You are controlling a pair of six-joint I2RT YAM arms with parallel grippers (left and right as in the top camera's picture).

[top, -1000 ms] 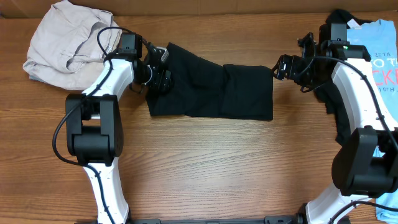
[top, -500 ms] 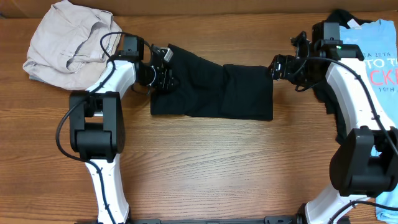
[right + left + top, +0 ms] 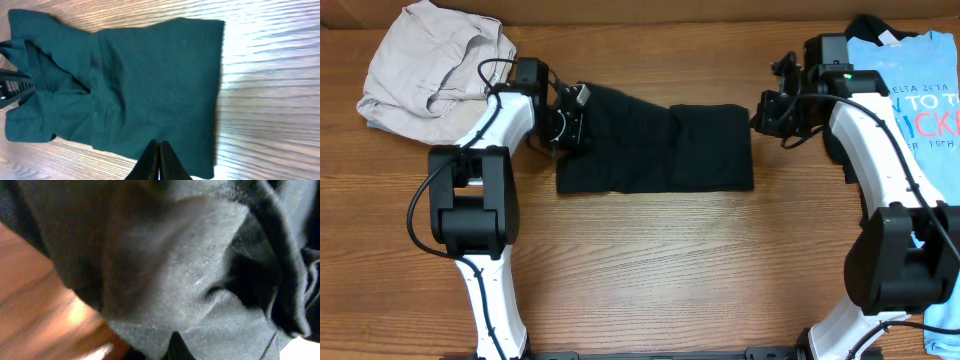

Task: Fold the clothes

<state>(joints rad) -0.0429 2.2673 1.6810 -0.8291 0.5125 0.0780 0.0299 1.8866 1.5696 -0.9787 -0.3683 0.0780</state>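
Observation:
The plain black garment lies flat as a wide folded strip across the middle of the table. At its left end my left gripper is shut on the fabric. The left wrist view is filled with bunched black cloth, with only a dark fingertip showing at the bottom. At the right edge, near the far corner, my right gripper is shut above the garment. In the right wrist view its closed fingers meet over the hem of the black garment.
A crumpled beige garment sits at the back left, beside the left arm. A light-blue printed T-shirt lies at the back right under the right arm, with a black piece at its top. Bare wooden table lies in front.
Both grippers have closed from open. The left one has shifted slightly toward the front and the right one has moved in to the right edge. The garment's right edge has slid slightly left.

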